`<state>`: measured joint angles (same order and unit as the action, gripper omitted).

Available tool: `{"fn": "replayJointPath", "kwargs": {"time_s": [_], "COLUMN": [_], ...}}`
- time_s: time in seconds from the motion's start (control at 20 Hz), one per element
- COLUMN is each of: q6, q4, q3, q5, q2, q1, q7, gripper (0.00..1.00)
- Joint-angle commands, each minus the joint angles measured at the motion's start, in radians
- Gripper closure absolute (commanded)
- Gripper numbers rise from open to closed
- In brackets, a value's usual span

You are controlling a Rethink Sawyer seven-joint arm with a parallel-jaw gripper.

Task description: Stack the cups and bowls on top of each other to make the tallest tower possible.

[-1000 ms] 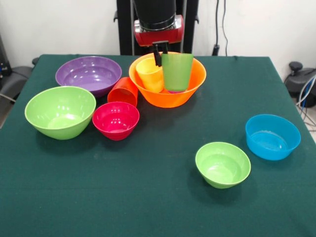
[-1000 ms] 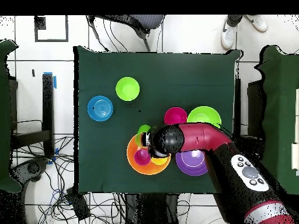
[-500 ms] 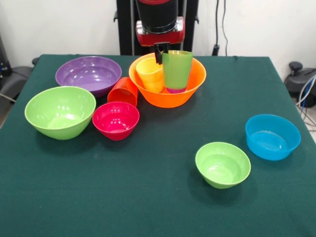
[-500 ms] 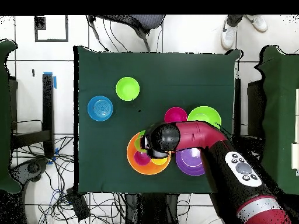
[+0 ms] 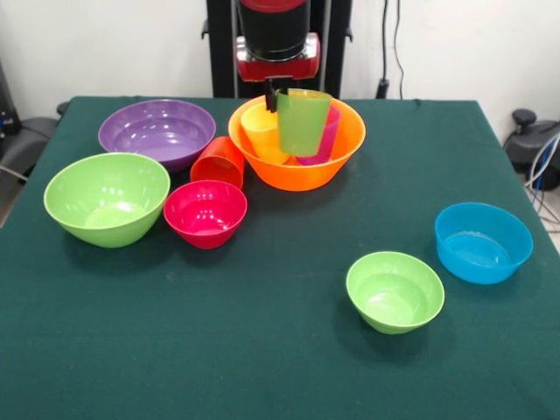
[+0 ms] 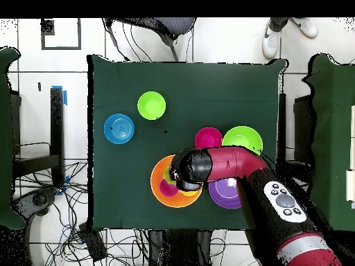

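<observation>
My gripper (image 5: 282, 96) is shut on the rim of the light green cup (image 5: 303, 124) and holds it, slightly tilted, over the large orange bowl (image 5: 297, 173). The yellow cup (image 5: 260, 133) and the purple-magenta cup (image 5: 327, 133) stand in that bowl on either side of the held cup. The orange-red cup (image 5: 218, 162) lies on its side between the orange bowl and the wide purple bowl (image 5: 157, 131). In the overhead view the arm's head (image 6: 188, 168) covers the gripper above the orange bowl (image 6: 159, 194); the magenta cup (image 6: 168, 187) shows inside.
The large light green bowl (image 5: 107, 198) and the pink-red bowl (image 5: 206, 213) sit left of centre. The small light green bowl (image 5: 395, 290) and the blue bowl (image 5: 483, 242) sit at the right. A person's shoes (image 6: 286, 29) show beyond the table's far edge.
My gripper has shifted a little left in the front view with the green cup, which now tilts. The magenta cup, before under the green cup, now shows beside it.
</observation>
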<state>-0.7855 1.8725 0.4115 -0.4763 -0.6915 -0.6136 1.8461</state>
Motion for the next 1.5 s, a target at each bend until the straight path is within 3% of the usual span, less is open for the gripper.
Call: {"fn": "replayJointPath", "kwargs": {"time_s": [0.05,0.35,0.8,1.5], "q6": [-0.007,0.068,0.154,0.181], "q4": [-0.089,-0.091,-0.050,-0.102], "q3": [-0.105,-0.147,-0.158,-0.154], "q5": [-0.154,-0.188,-0.146,-0.108], "q2": [0.057,0.113,0.146,0.178], "q1": [0.090,0.135,0.174,0.149], "q7": [0.052,0.089,0.107,0.046], "gripper": [1.00,1.00,1.00,1.00]}}
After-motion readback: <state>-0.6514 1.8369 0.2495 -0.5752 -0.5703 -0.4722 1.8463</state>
